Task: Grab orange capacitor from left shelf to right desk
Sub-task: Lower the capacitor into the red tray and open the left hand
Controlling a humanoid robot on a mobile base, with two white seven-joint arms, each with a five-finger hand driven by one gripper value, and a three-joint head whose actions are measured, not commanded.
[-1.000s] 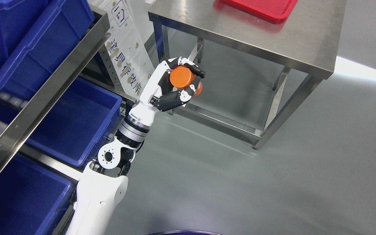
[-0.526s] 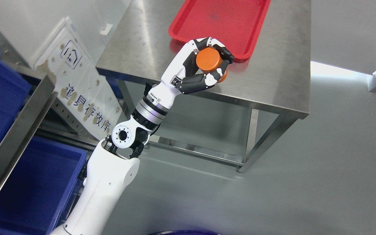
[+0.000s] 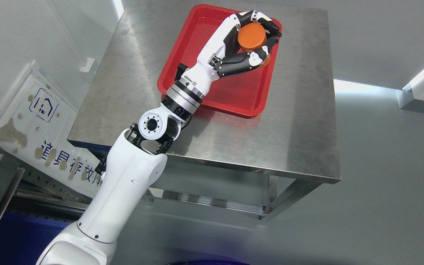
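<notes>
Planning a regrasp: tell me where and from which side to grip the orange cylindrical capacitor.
Grip the orange cylindrical capacitor across its curved side wall, as the left hand does now over the red plastic tray. Probably come from the left; its flat round end faces the camera.

A glossy white arm (image 3: 123,191) with a silver-ringed wrist ends in a white-and-black fingered hand (image 3: 247,44).

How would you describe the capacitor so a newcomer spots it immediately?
Find the steel desk, then the red tray on it. Over the tray's far right corner, the left hand grips the orange capacitor, a squat cylinder and the only orange item.
</notes>
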